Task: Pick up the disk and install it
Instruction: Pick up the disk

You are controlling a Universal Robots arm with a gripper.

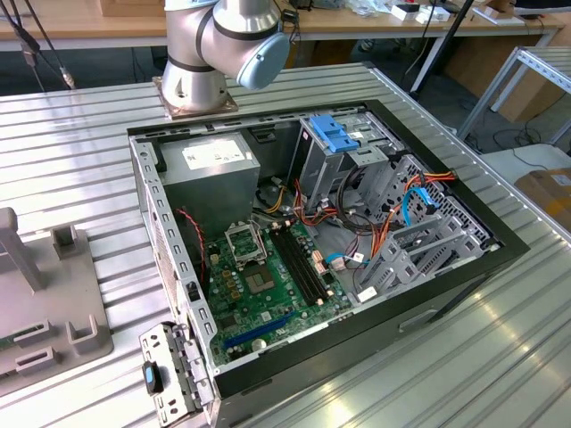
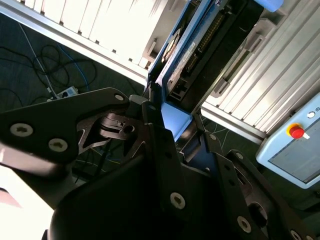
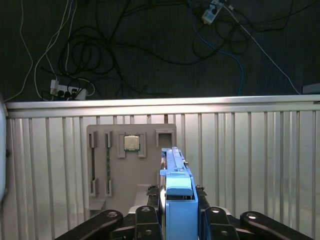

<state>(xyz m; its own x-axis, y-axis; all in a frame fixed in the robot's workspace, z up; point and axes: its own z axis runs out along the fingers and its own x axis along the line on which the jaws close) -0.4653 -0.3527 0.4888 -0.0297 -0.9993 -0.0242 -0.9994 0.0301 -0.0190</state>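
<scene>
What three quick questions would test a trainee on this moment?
1. True or false: the gripper is shut on the disk.
2. The disk's carrier frame is: A red, B blue, C green.
3. In the first wrist view, what small square part sits on the grey fixture plate?
Key: 1 true; 2 B; 3 a processor chip.
</scene>
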